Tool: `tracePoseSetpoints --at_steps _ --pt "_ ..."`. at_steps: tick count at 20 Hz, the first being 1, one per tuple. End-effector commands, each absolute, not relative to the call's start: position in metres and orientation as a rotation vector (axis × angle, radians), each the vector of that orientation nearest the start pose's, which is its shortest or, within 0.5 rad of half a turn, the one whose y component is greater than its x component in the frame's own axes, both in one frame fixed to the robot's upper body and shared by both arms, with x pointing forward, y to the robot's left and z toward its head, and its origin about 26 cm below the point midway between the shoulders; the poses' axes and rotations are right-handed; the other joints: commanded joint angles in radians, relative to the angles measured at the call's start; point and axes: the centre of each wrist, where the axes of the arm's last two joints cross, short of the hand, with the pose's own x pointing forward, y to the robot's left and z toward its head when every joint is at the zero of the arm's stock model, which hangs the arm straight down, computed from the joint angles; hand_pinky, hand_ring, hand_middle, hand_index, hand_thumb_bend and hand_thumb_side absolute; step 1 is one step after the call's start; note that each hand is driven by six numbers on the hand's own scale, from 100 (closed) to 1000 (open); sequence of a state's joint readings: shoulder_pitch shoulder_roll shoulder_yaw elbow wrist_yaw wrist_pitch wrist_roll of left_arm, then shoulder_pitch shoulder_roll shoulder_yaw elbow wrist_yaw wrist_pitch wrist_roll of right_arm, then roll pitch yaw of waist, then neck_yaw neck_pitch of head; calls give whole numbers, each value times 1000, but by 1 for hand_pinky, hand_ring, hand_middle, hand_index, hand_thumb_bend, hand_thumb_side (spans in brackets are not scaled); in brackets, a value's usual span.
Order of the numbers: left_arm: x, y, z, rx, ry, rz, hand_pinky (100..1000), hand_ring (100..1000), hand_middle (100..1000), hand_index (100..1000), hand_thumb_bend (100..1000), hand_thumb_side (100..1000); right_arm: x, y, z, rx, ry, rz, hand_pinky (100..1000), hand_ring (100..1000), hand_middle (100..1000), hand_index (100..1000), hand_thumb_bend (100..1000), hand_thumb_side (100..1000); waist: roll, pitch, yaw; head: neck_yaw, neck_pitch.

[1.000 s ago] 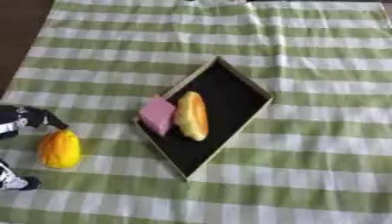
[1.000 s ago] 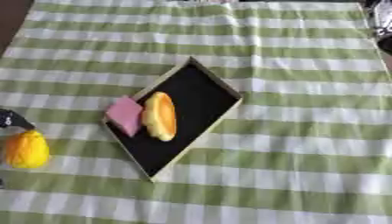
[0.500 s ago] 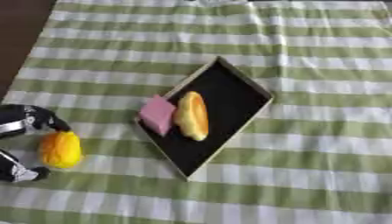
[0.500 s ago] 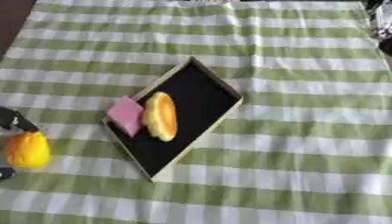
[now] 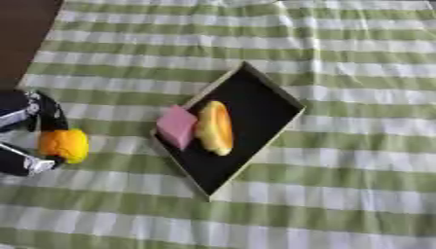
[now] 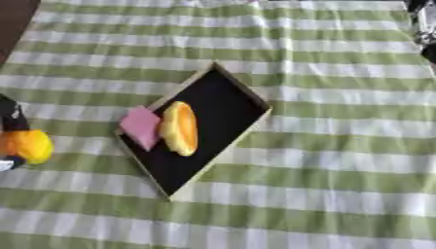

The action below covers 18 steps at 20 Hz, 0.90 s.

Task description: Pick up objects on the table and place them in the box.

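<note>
- While a second ago the left hand (image 5: pixel 26 133) only flanked the orange fruit (image 5: pixel 64 145), its fingers now curl round it, so a lift looks ready.
- Well right of the fruit, the box (image 5: pixel 281 95) already holds a pink block (image 5: pixel 176 126) and a bread roll (image 5: pixel 214 127).
- Far right of the box, the right hand's (image 6: pixel 423 22) fingers cannot be made out.

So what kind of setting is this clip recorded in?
Probably a staged tabletop test setup: a green-and-white striped cloth covers the table, with a shallow black box holding food-like items, and the robot's left hand around an orange-yellow object.
</note>
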<state>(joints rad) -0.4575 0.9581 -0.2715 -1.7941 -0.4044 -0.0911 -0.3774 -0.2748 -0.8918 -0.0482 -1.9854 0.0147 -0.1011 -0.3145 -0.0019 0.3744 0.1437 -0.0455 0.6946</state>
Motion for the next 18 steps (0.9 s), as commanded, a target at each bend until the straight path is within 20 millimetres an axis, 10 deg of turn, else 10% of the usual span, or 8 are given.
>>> tracePoseSetpoints --at_steps 1,8,18 --pt "321 304 275 832 -1785 -1674 456 520 431 575 288 100 282 -342 280 -815 -2406 590 872 896 628 771 100 470 3 -27 4 0 10" --pt "328 233 316 758 -2180 -1714 452 515 423 575 301 100 282 -340 282 -807 -2405 605 872 894 628 772 100 470 2 -48 22 -6 13" --pt "364 141 309 445 -2315 -1785 433 511 421 582 108 100 282 -340 282 -800 -2409 600 872 893 630 772 100 470 -10 -59 24 -7 15"
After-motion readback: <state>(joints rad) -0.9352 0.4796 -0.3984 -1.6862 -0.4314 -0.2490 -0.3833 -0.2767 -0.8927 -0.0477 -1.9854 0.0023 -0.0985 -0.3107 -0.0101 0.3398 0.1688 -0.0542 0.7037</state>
